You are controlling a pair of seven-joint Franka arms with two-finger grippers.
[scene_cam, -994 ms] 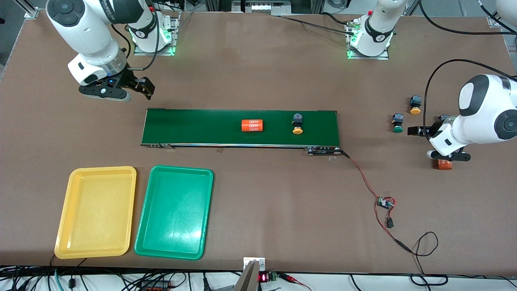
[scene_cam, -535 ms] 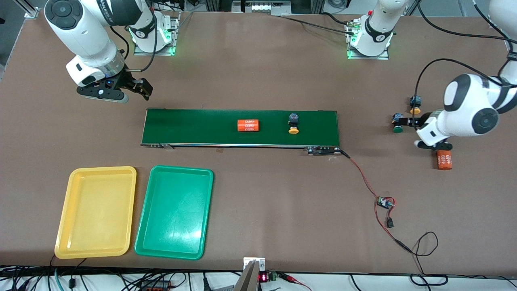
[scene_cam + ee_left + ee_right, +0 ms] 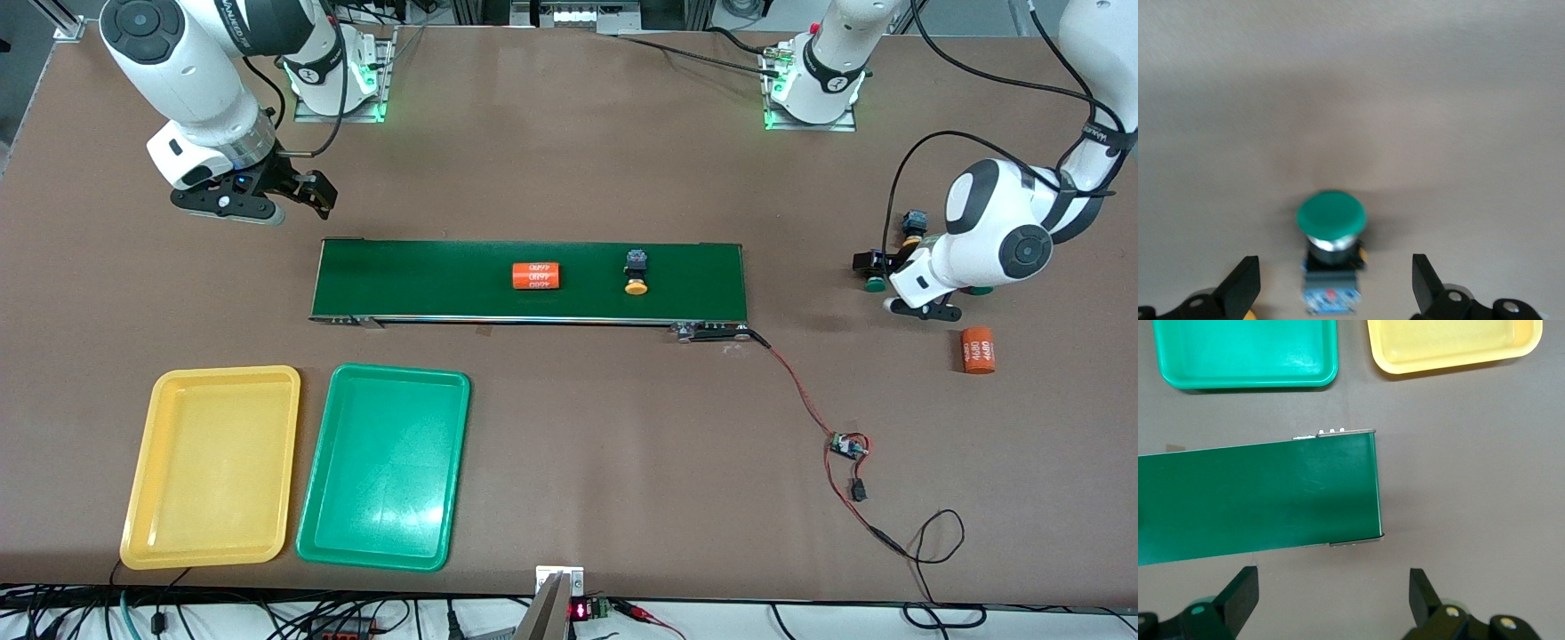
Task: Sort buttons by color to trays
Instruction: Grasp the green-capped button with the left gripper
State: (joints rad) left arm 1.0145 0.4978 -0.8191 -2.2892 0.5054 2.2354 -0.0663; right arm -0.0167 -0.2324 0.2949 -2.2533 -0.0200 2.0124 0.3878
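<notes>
I see my left gripper (image 3: 1331, 287) over a green button (image 3: 1331, 215) on the table, fingers wide apart, button between them. My right gripper (image 3: 1331, 600) waits open near the belt (image 3: 1258, 500) end.

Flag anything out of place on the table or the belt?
Two orange cylinders marked 4680 are neither buttons nor trays: one lies on the conveyor belt beside a yellow-capped button, the other on the table at the left arm's end. Nothing looks spilled or damaged.
</notes>
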